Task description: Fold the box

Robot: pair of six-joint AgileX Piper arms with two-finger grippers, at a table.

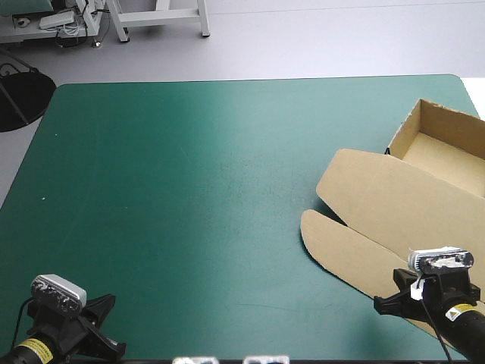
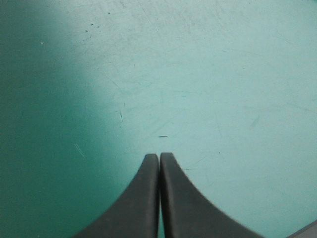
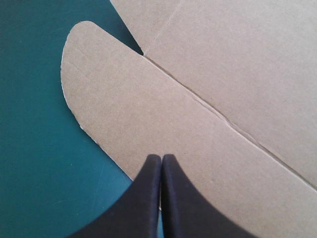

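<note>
Teal-green table cover (image 1: pixel 189 189), darker toward left; pale grey floor (image 1: pixel 303 45) beyond far edge

The table's teal-green cover (image 1: pixel 189 212) lies smooth, marked by faint scratches and a few pale specks. On its right side rests the brown box (image 1: pixel 402 220): the tray (image 1: pixel 447 152), walls raised, near the far right corner, the lid (image 1: pixel 394 201) flat, its rounded flap (image 1: pixel 333 243) toward the near edge

Box (image 1: pixel 379 205) cut off by high view's right edge; full extent unseen.
</note>
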